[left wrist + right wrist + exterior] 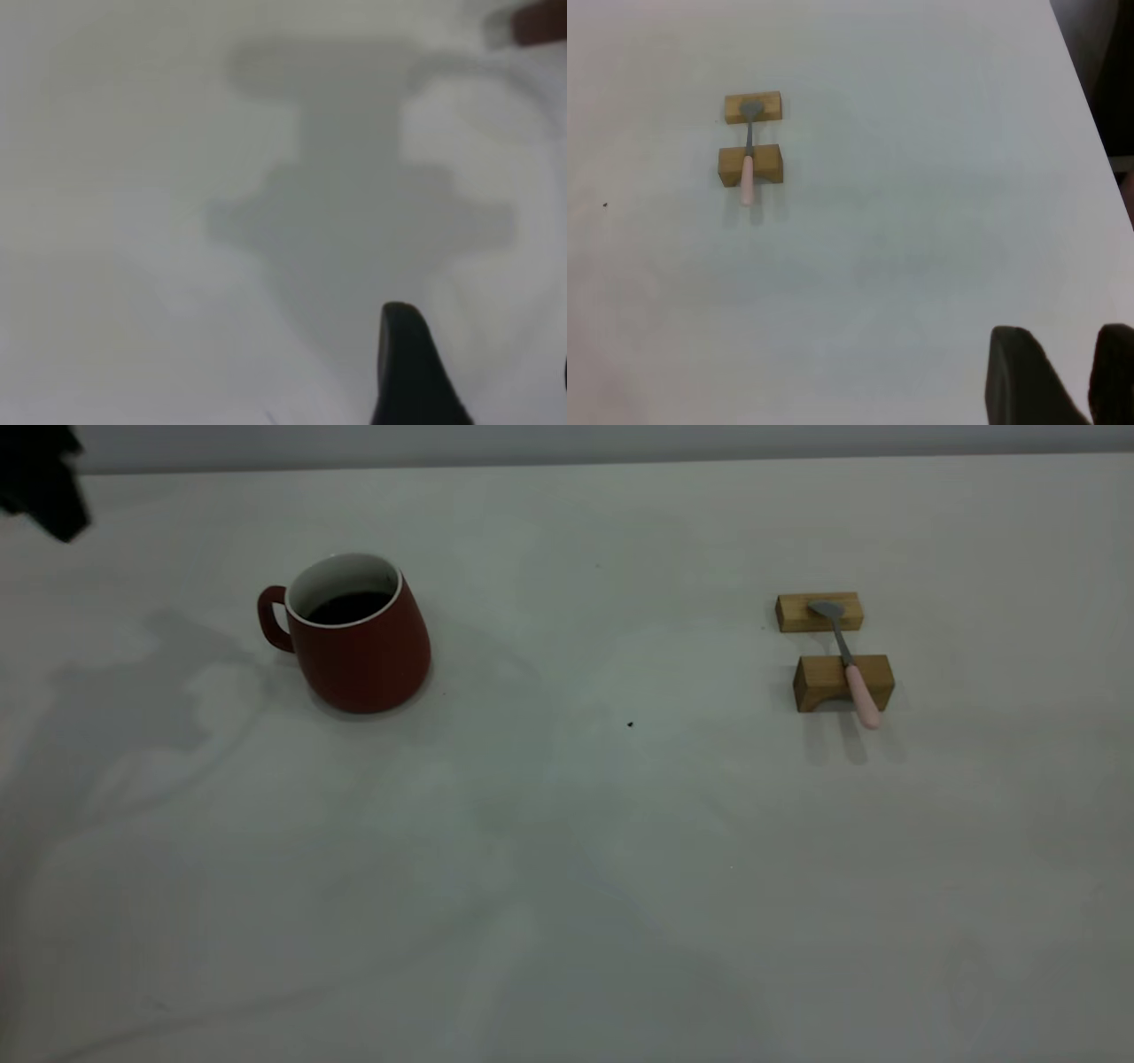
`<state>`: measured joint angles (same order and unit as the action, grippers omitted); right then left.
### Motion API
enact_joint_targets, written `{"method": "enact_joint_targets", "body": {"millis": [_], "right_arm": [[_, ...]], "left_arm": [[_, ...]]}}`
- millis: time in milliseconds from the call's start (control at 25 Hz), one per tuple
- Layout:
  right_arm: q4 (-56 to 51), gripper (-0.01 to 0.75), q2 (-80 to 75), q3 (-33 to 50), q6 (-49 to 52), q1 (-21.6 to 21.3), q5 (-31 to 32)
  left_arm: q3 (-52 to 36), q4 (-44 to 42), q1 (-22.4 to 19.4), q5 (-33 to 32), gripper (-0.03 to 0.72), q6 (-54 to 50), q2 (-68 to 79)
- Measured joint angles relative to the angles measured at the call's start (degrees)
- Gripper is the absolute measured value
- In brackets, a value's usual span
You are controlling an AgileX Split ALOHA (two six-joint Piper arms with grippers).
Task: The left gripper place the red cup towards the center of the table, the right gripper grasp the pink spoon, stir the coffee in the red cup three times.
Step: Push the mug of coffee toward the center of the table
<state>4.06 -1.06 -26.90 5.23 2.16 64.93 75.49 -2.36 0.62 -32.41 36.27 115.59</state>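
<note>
Red cup (pixel 359 638) sits left on the bench (pixel 567 886), pink spoon (pixel 852 664) across two blocks (pixel 842 682). Left claw (pixel 40 478) far off, open; I'd approach the handle side slowly, keeping coffee (pixel 348 607) level.

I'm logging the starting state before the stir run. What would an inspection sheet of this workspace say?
Surface: the table is plain pale grey-white, with one tiny dark speck near the middle.
Job's things: the red cup stands upright at the table's left, handle away from the centre, with the coffee inside. The pink spoon lies across two wooden blocks at the right, bowl on the far one.
Clutter: nothing seen.
Grippers: the left gripper is above bare table, away from the cup; the right gripper is well away from the spoon. Neither holds anything.
Cables: nothing seen.
Surroundings: a grey wall behind the table.
</note>
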Motion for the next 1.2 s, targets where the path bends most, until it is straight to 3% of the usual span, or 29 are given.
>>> {"method": "enact_joint_targets", "body": {"millis": [200,520,760,1200], "right_arm": [[0.00,0.230,0.00,0.00,0.00,0.00,0.00],[0.00,0.232,0.00,0.00,0.00,0.00,0.00],[0.00,0.236,0.00,0.00,0.00,0.00,-0.05],[0.00,0.236,0.00,0.00,0.00,0.00,-0.05]], "left_arm": [[8.65,0.35,4.10,-1.37,0.478,12.95,9.41],[21.52,0.35,5.68,-11.70,0.478,22.60,21.25],[22.70,4.42,6.32,-10.60,0.478,30.92,23.94],[22.77,6.89,8.64,-8.37,0.478,32.42,26.65]]}}
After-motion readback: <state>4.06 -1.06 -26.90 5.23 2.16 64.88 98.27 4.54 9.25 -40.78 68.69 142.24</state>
